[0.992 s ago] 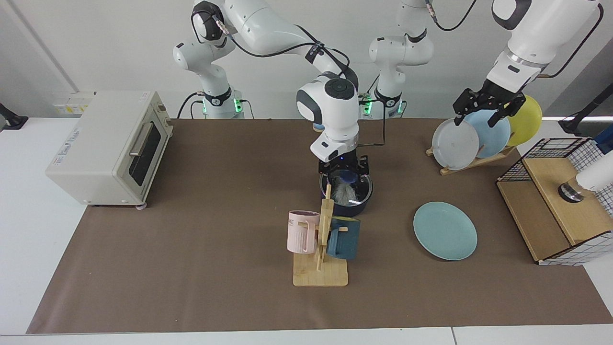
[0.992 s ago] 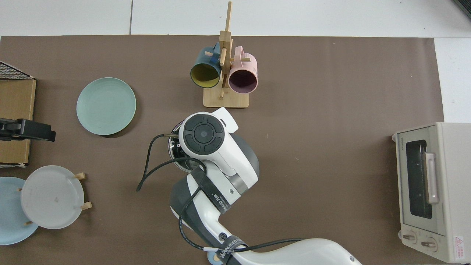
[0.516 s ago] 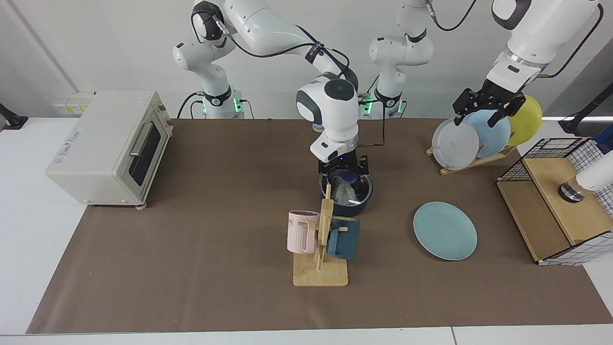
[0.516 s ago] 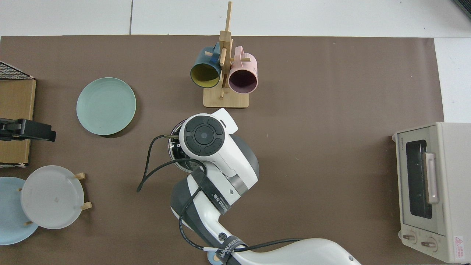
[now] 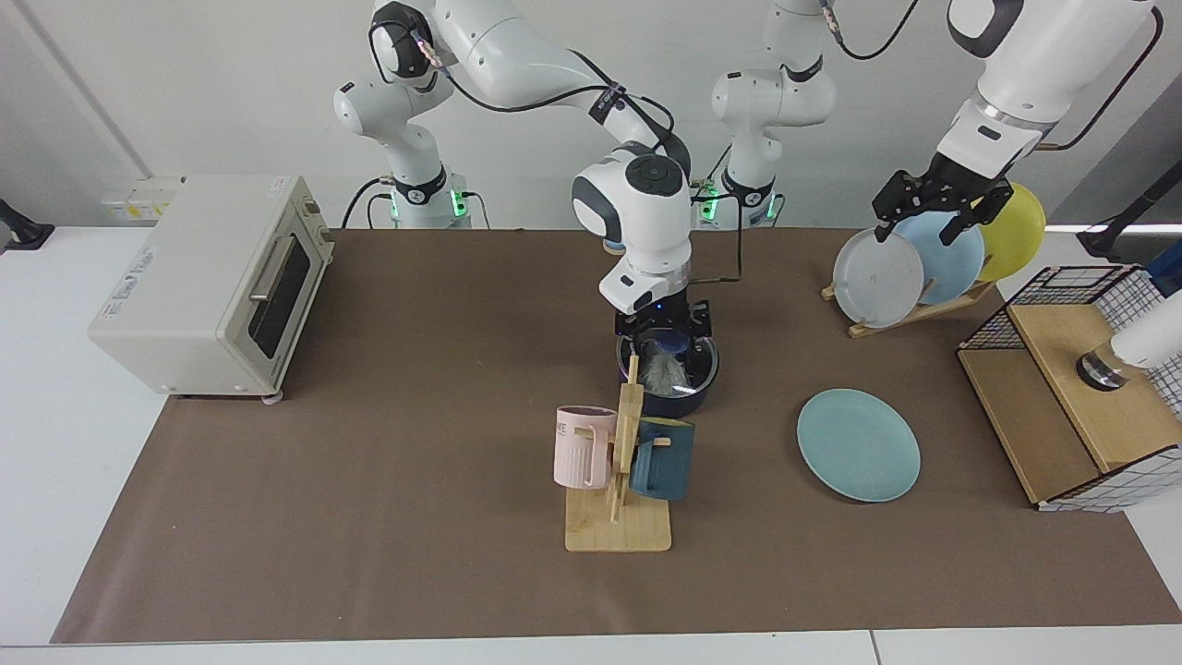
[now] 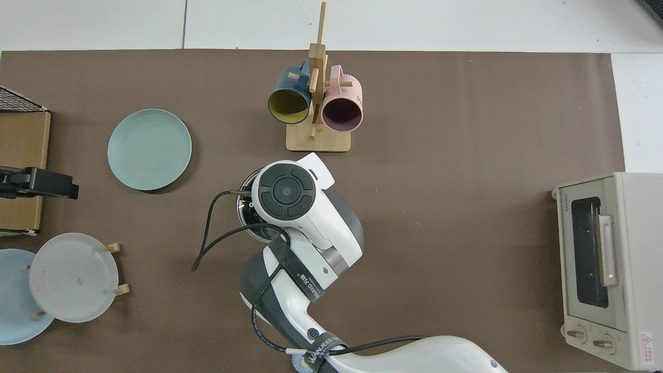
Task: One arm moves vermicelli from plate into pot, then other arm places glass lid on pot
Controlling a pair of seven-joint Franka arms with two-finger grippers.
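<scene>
The right gripper (image 5: 663, 331) hangs directly over the pot (image 5: 669, 382), at the blue knob of the glass lid (image 5: 674, 351), which lies on the pot's rim near the table's middle; whether its fingers clasp the knob cannot be told. The vermicelli (image 5: 661, 371) shows through the glass, inside the pot. The teal plate (image 5: 858, 444) lies bare toward the wire-basket end of the table. The left gripper (image 5: 933, 208) waits, fingers spread, above the plate rack (image 5: 910, 309) at the far corner

pot (image 6: 247, 182) mostly hidden under arm, toaster oven (image 6: 611, 269) cut off
</scene>
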